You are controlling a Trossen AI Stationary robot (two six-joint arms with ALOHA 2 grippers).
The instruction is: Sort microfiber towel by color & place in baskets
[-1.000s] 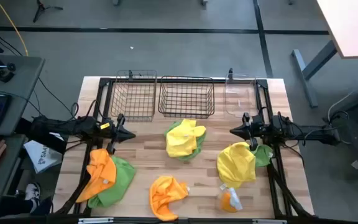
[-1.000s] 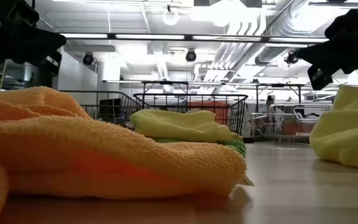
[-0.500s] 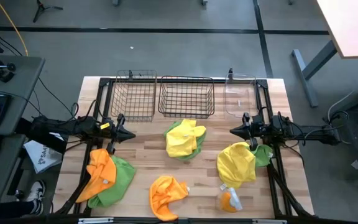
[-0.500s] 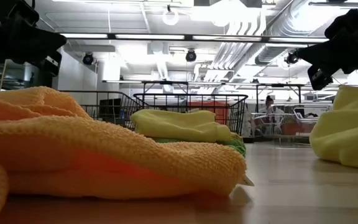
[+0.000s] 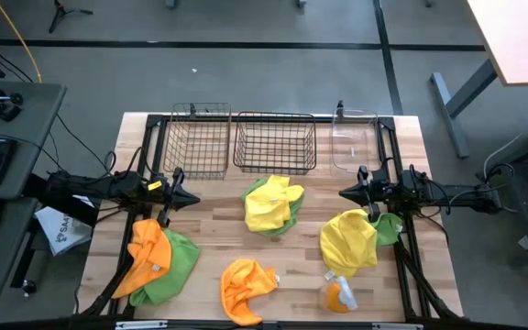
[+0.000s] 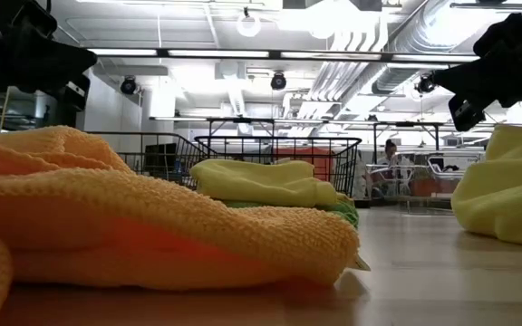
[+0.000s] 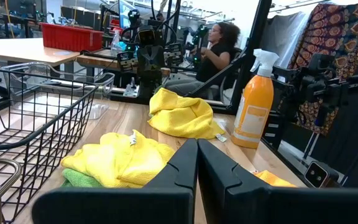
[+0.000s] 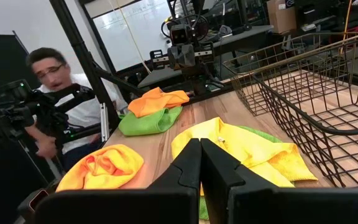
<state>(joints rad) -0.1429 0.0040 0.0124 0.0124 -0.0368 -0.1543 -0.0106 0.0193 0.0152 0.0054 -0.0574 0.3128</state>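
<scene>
Wooden bench (image 5: 209, 247) unchanged since a second ago; neither arm has moved. Left gripper (image 5: 193, 198) and right gripper (image 5: 343, 193) hover above it, fingers pressed together, holding nothing. Along the far edge: two wire-mesh baskets (image 5: 276, 143), one clear bin (image 5: 353, 139), all empty. Two orange towels (image 5: 246, 288), two yellow, three green lie loose. Only the left wrist view shows the orange spray bottle (image 7: 254, 99) upright.

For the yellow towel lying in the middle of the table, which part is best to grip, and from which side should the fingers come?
Probably from straight above, at the raised fold near the top of the yellow towel. It lies crumpled in a heap over a green towel, so a pinch on the highest ridge should lift yellow alone. The left gripper, shut, must open first. The wide wire basket stands close behind.
</scene>
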